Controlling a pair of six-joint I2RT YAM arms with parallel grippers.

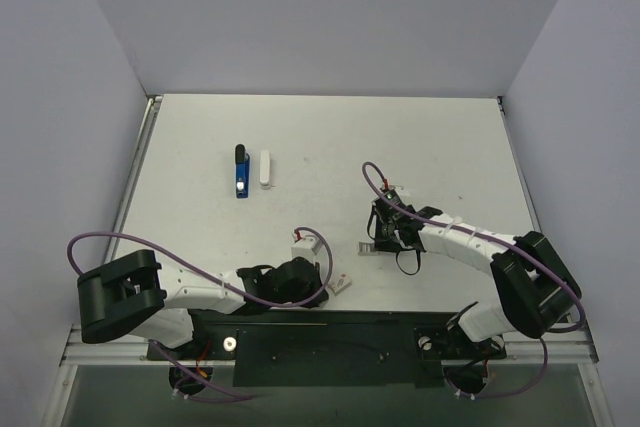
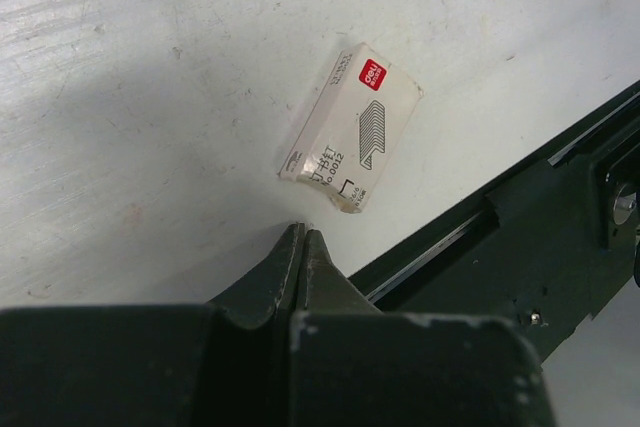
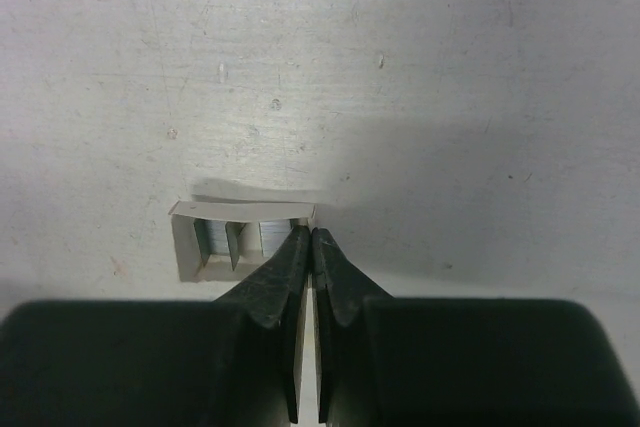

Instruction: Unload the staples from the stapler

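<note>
A: Where is the stapler seen?

B: The stapler (image 1: 241, 173) is seen lying flat on the white table (image 1: 420, 147), on the far left part. It is blue, and its black end is pointed away from the arms. A small white mark is seen on the blue part.

A: Is anything seen next to it?

B: A thin white piece (image 1: 265, 167) is laid just beside it, on its right, in line with it. A small gap is seen between the two.

A: Is the stapler held?

B: No. It is not touched by either claw. Both claws are found well apart from it, nearer the arms' side of the table.

A: How is the left claw seen?

B: The left claw (image 2: 303, 237) is pressed together, tip against tip, and nothing is held in it. Its tips are set low over the table, just in front of a staple box (image 2: 350, 127). The box is white with a red mark. It is laid flat and is not touched. A dark plate (image 2: 520, 257) is seen on the arms' side of it.

A: And the right claw?

B: The right claw (image 3: 311, 239) is pressed together too. Its tips are set at the right end of a small tray (image 3: 183, 247). Rows of shiny staples (image 3: 213, 242) are seen inside the tray. It cannot be told if the tray's edge is touched or pinched.
</note>
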